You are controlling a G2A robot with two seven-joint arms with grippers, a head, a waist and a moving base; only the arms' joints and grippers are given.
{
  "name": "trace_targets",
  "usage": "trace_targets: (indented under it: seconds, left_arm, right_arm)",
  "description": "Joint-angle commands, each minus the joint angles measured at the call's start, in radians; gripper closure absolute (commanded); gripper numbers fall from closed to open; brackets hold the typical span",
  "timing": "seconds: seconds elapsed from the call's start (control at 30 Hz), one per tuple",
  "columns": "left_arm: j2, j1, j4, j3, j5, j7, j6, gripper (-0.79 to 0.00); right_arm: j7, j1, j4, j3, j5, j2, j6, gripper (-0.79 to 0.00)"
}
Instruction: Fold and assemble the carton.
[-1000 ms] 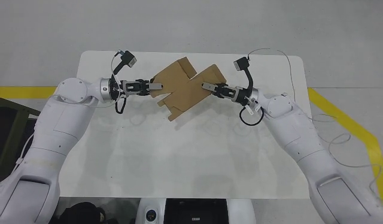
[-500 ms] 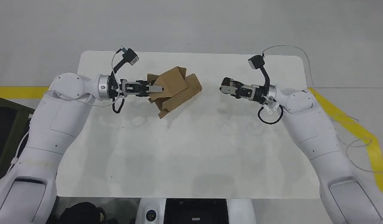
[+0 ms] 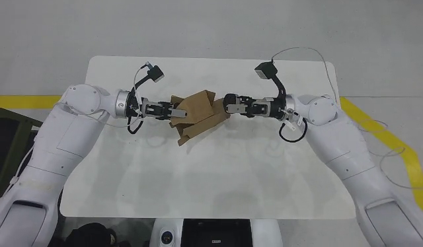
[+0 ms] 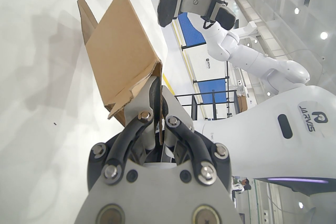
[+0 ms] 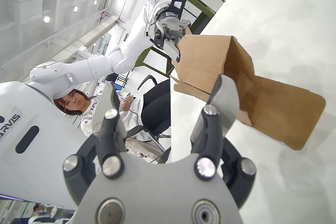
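carton hangs a little toward 12 o'clock from the middle of the table. it is half-formed: its brown panels are bent up into a rough open sleeve, and the whole of it is held up clear of the tabletop. the left gripper is at the carton's 9 o'clock edge, fingers closed down on a thin cardboard panel and holding the carton up. the right gripper is at the carton's 3 o'clock side, fingers spread wide with nothing between them. its tips are just beside the near panel, and i cannot tell whether one brushes it.

step in hand, as i judge it: the folding stage, with one side pinned by the left arm while the right lines up for a hold or a push on the opposite panel. the box looks far from finished, since no flaps seem tucked and the shape is slack and skewed.

next move, i think, calls for the right fingers to take or press the 3 o'clock panel squarely, so the walls come upright along their creases. the left grip must be firm enough that the cardboard doesn't twist. the sheet looks light and springy, so a shove off the crease would likely swing it in the left grip rather than fold it
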Motion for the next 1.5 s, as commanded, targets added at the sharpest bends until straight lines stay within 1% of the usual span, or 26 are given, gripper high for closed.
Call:
trace_targets:
  seconds: [0.0,0.17,0.53,0.8,1.1,1.2,1.33,1.47]
  left_arm:
    - [0.006,0.001,-0.010,0.009,-0.015,-0.001,0.002,0.000]
    - [0.019,0.000,-0.033,0.031,-0.030,0.001,-0.001,0.000]
    - [0.048,-0.007,-0.070,0.073,-0.064,0.011,-0.011,0.000]
    - [0.065,-0.017,-0.084,0.102,-0.087,0.019,-0.019,0.000]
    - [0.079,-0.032,-0.080,0.134,-0.097,0.035,-0.035,0.000]
    - [0.082,-0.037,-0.077,0.145,-0.101,0.040,-0.040,0.000]
    - [0.087,-0.045,-0.073,0.158,-0.104,0.045,-0.045,0.000]
    - [0.091,-0.051,-0.072,0.171,-0.108,0.050,-0.050,0.000]
  right_arm:
    - [0.000,0.009,0.000,-0.029,0.011,-0.001,0.000,-0.437]
    - [-0.011,0.038,0.024,-0.088,0.017,-0.003,-0.011,-0.385]
    - [-0.037,0.107,0.103,-0.187,0.001,-0.008,-0.037,-0.379]
    - [-0.055,0.138,0.133,-0.244,0.021,-0.014,-0.055,-0.360]
    - [-0.053,0.168,0.143,-0.309,0.066,-0.031,-0.053,-0.339]
    - [-0.053,0.177,0.149,-0.326,0.080,-0.035,-0.053,-0.320]
    - [-0.053,0.186,0.154,-0.342,0.100,-0.036,-0.053,-0.296]
    - [-0.039,0.194,0.146,-0.356,0.124,-0.034,-0.039,-0.292]
